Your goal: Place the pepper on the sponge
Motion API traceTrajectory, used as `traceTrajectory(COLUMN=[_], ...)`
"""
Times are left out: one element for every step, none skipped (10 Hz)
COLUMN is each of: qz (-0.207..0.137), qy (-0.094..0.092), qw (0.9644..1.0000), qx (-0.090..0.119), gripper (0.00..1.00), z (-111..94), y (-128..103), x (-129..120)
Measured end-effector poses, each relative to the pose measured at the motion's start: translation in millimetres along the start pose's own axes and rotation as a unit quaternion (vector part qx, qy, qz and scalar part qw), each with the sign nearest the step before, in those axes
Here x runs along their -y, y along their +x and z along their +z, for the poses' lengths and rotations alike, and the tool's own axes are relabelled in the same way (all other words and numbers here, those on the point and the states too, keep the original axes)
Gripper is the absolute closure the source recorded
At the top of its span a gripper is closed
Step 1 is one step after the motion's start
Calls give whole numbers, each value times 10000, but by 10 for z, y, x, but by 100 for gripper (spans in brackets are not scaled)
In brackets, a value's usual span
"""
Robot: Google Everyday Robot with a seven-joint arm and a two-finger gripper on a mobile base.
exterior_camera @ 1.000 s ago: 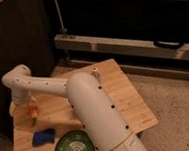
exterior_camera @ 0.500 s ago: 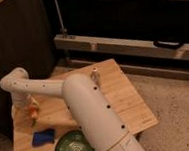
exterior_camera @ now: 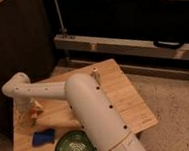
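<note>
The orange-red pepper (exterior_camera: pixel 36 107) shows at the left side of the wooden table (exterior_camera: pixel 125 102), right at the tip of my gripper (exterior_camera: pixel 29 112). The gripper hangs down from the white arm's bent wrist and partly covers the pepper. Whether the pepper is gripped or lies on the wood, I cannot tell. The blue sponge (exterior_camera: pixel 43 137) lies flat on the table a short way nearer the camera than the gripper, apart from the pepper.
A round dark-green bowl (exterior_camera: pixel 74 148) stands at the table's front edge, right of the sponge. A small pale object (exterior_camera: pixel 94 72) stands near the far edge. My thick white arm (exterior_camera: pixel 100 119) crosses the middle. A dark cabinet (exterior_camera: pixel 19 42) rises behind on the left.
The arm's bent wrist has shifted slightly left and down, bringing the gripper lower over the pepper. The sponge and bowl have not moved.
</note>
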Motion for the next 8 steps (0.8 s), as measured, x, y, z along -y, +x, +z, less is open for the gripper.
traceTrajectory(qz=[-5,-16,-28,-28,-77,-98,-97,-77], qy=[-28,-59,-98,-119,-175,-219,-233,-212], qw=[10000,9999,9999,9998,9997,9997,9997,9997], qx=[-57,-100,-139,-154,-120,-71,-56,-106], gripper=[40,51,61,67,69,69,69,69], z=[-9,-15,-23,-24,-4,20,37,13], y=[9,21,46,69,81,80,71,51], x=[11,24,16,9,25,46,37,26])
